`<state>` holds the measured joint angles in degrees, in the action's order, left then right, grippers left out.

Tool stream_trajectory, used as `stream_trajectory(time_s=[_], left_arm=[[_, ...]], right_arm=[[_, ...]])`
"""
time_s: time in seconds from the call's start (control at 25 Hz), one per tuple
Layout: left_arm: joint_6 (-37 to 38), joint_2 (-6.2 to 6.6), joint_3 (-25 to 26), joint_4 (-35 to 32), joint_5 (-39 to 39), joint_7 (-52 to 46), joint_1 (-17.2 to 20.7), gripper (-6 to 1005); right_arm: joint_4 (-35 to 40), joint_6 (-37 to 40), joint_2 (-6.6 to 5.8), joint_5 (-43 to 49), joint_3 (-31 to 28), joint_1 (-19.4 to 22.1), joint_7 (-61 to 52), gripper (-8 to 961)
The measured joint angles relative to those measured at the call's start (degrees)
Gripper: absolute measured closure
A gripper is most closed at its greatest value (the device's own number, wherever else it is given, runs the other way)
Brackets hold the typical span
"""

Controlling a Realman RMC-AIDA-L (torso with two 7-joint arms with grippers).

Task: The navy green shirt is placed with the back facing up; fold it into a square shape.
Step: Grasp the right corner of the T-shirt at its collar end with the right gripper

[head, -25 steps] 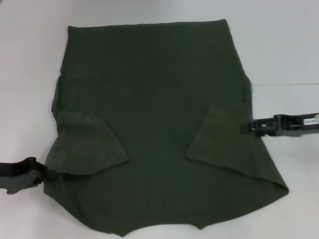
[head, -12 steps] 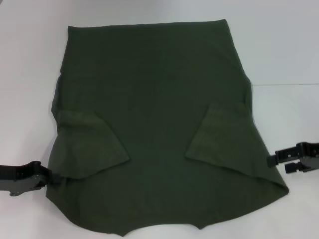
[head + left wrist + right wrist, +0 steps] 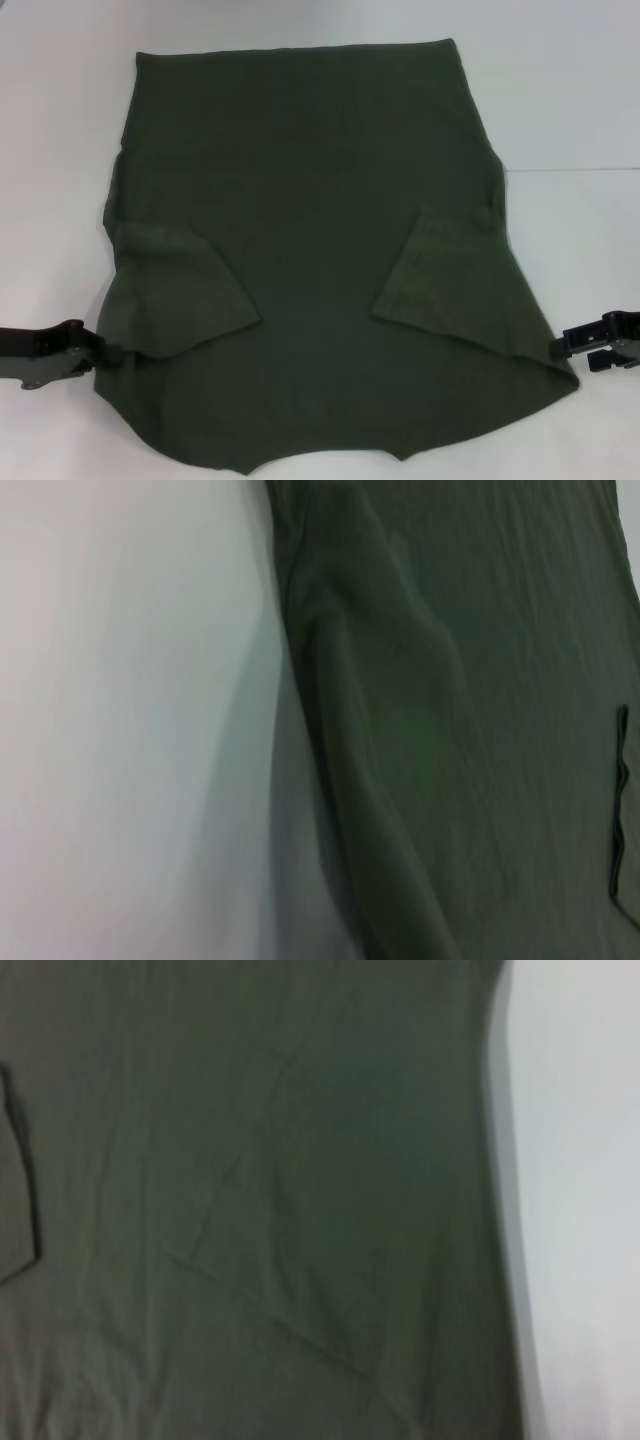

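The navy green shirt (image 3: 310,180) lies flat on the white table, with both sleeves folded inward: one flap on the left (image 3: 180,290), one on the right (image 3: 440,275). My left gripper (image 3: 106,353) is low at the shirt's near left edge and touches the fabric there. My right gripper (image 3: 556,348) is at the shirt's near right edge, close to the corner. The left wrist view shows the shirt's edge (image 3: 470,700) on the table, and the right wrist view shows flat fabric (image 3: 250,1210) with its edge.
The white table (image 3: 580,90) surrounds the shirt on all sides, with a thin seam line (image 3: 575,168) on its right part. The shirt's near neck and shoulder edge reaches the bottom of the head view.
My right gripper has moved from beside the folded right sleeve toward me, down to the shirt's near right corner. My left gripper has barely moved at the shirt's edge.
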<state>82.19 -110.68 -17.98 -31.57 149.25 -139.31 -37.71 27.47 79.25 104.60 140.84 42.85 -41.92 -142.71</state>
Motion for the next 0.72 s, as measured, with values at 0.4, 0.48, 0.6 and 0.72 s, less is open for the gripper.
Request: stream_trajectory(time_s=[0.4, 0.48, 0.6, 0.72], left_arm=[[-0.10, -0.07, -0.04, 0.09, -0.31, 0.32, -0.32, 960], [-0.11, -0.06, -0.04, 0.12, -0.36, 0.35, -0.39, 960], [-0.22, -0.06, -0.04, 0.19, -0.42, 0.36, -0.49, 961], [-0.28, -0.05, -0.04, 0.21, -0.44, 0.36, -0.59, 961]], right_arm=[[-1.32, -2.51, 0.55, 0.68, 0.83, -0.78, 0.01, 190], [-1.65, -2.92, 0.67, 0.70, 1.15, -0.97, 0.02, 191], [-1.89, -3.59, 1.00, 0.72, 1.92, -1.09, 0.02, 191], [-2.31, -3.84, 1.27, 0.75, 2.11, -1.28, 0.05, 191]])
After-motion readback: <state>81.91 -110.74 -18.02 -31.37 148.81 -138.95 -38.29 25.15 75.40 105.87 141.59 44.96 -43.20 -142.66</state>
